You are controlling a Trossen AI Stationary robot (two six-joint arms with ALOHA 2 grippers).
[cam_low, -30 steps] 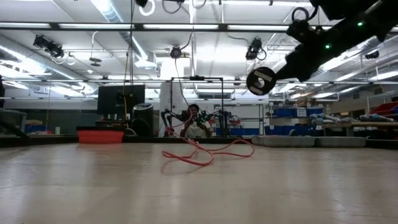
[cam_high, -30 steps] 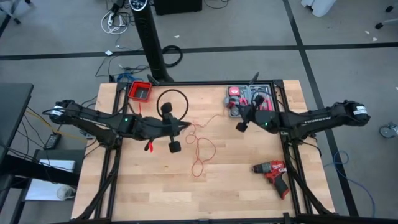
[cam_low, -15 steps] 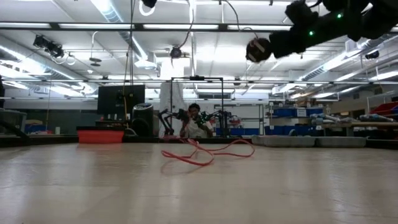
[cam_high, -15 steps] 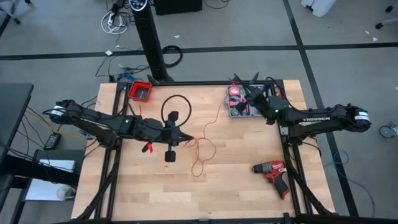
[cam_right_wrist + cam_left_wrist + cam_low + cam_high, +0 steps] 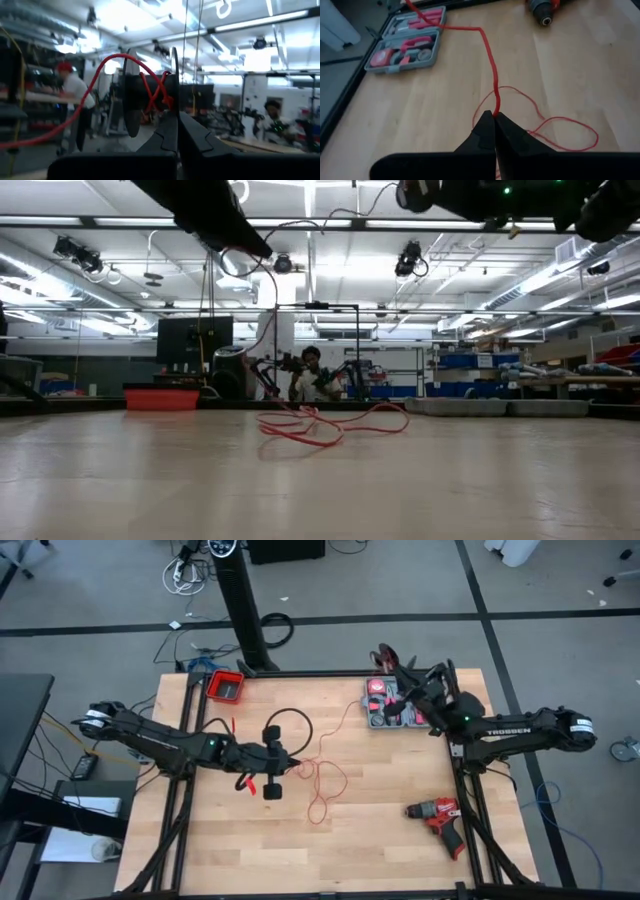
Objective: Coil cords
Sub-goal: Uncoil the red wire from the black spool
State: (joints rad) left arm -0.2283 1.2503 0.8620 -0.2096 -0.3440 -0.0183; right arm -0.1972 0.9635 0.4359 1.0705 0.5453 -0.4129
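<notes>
Left gripper (image 5: 494,116) fingers pinched tight on the red cord (image 5: 491,65) above the wooden surface (image 5: 380,830), right gripper (image 5: 178,116) fingers closed, clamping the cord's spool (image 5: 150,92) near the tool case (image 5: 385,705)

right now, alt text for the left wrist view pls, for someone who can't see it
The left gripper is shut on a thin red cord that runs away across the wooden table toward an open grey tool case, with slack loops lying beside the fingers. A drill lies at the table's far edge.
</notes>
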